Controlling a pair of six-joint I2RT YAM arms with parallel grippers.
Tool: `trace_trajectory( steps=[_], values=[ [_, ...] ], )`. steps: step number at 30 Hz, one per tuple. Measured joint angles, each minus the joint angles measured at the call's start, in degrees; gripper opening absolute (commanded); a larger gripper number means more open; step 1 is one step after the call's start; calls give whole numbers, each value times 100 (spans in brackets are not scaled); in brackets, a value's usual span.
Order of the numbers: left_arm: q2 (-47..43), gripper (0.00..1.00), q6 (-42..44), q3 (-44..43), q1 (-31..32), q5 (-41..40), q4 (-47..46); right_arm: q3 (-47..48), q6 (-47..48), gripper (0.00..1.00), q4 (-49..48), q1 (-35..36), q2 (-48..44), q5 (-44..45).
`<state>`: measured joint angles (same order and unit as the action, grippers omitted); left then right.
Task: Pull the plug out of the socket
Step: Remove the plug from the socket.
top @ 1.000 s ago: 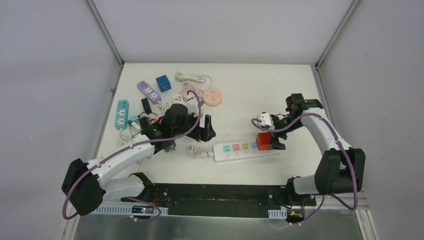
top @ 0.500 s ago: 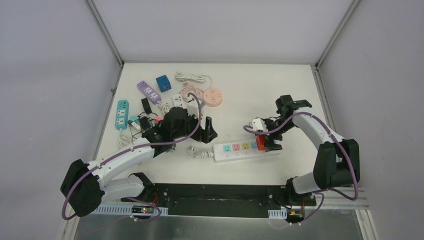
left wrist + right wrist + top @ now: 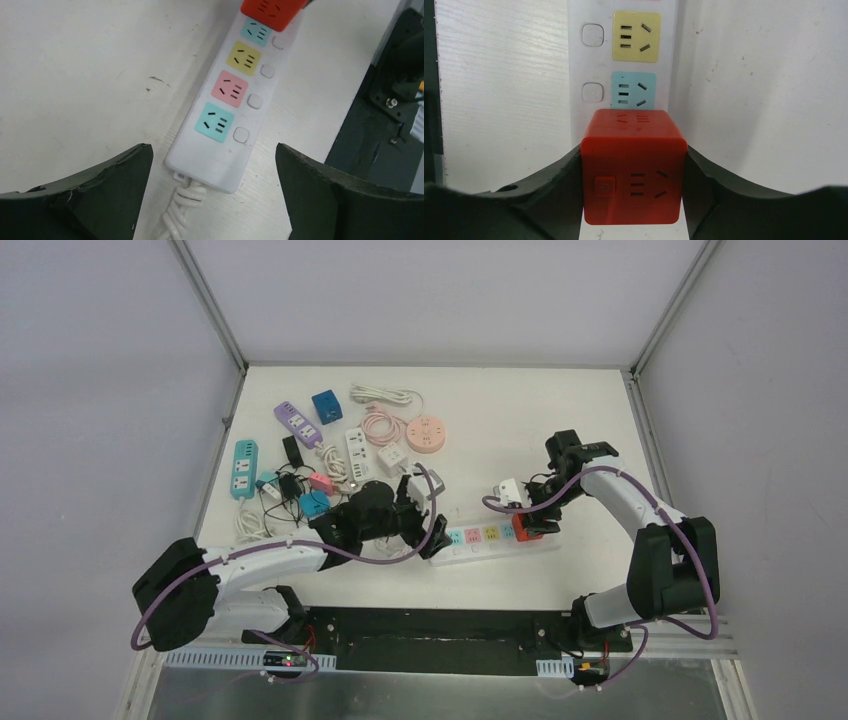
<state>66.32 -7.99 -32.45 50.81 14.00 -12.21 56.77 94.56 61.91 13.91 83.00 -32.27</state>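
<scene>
1. At the right end of the strip (image 3: 227,115), the red plug (image 3: 634,167) sits plugged in, flush against it.
2. Clamped on 2 opposite sides, the right gripper (image 3: 531,524) has the plug filling its jaws.
3. Over the strip's other end, the left gripper (image 3: 212,170) hangs wide open, holding nothing.
4. By its looks, the plug is rigid, light and smooth; its flat sides suit a squeeze but may slip.
5. Being light, the strip would likely lift too, so it needs pinning before a straight pull.

Bright, even overhead light on the white desk (image 3: 480,410); shadows soft and short. Wrist views sharp, dark near fingers (image 3: 75,200) slightly soft.
</scene>
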Motion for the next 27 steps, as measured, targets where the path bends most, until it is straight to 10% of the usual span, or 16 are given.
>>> trace_trajectory(
  steps=[8, 27],
  values=[
    [1182, 99, 1456, -308, 710, 146, -229, 0, 4, 0, 4, 7, -11, -2],
    [2699, 91, 2669, -1016, 815, 258, -332, -2, 4, 0, 11, -33, -11, -55]
  ],
)
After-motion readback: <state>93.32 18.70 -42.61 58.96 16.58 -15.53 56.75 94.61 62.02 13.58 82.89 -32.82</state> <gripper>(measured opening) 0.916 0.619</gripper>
